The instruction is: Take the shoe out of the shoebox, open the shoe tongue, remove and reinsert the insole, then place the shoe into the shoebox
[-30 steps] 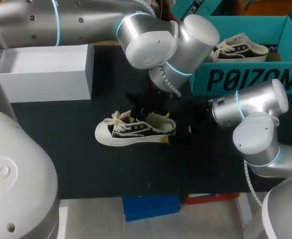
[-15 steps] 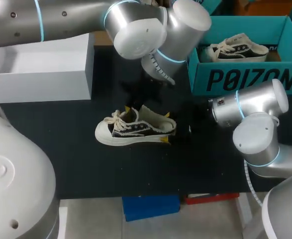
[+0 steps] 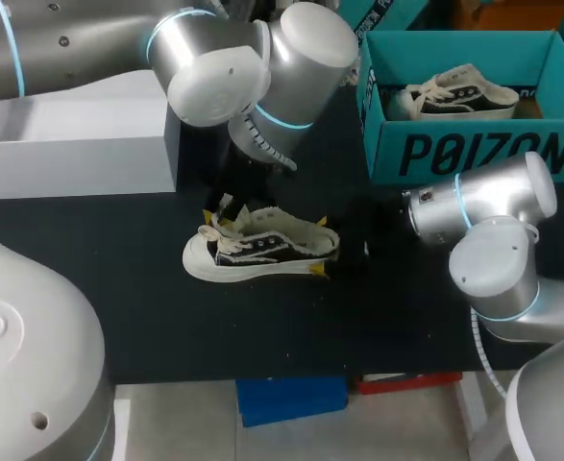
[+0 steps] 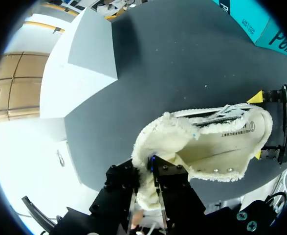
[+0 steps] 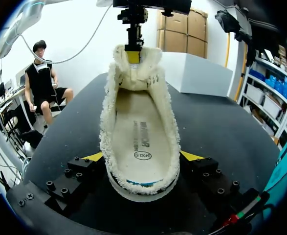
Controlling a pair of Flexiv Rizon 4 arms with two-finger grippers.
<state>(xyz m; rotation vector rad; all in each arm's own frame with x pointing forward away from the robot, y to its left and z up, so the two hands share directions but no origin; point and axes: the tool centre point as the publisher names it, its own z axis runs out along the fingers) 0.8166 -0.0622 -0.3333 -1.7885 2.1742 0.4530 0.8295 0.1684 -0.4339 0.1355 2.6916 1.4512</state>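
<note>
Step in hand: opening the tongue (image 4: 159, 141).
Your left gripper (image 4: 145, 182) pinches it, fingers narrow; your right gripper (image 5: 142, 164) clamps the sneaker (image 3: 262, 248) heel between wide fingers. Next likely needs the insole (image 5: 139, 128) grasped.

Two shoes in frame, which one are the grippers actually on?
The shoe on the table: right gripper clamps its heel, left gripper pinches its tongue. The other shoe lies untouched in the teal shoebox.

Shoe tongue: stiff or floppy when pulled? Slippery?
Probably floppy: the tongue curls over where the left gripper pinches it. Its fleecy lining likely grips well. The shoe shouldn't tip; the right gripper clamps its heel.
</note>
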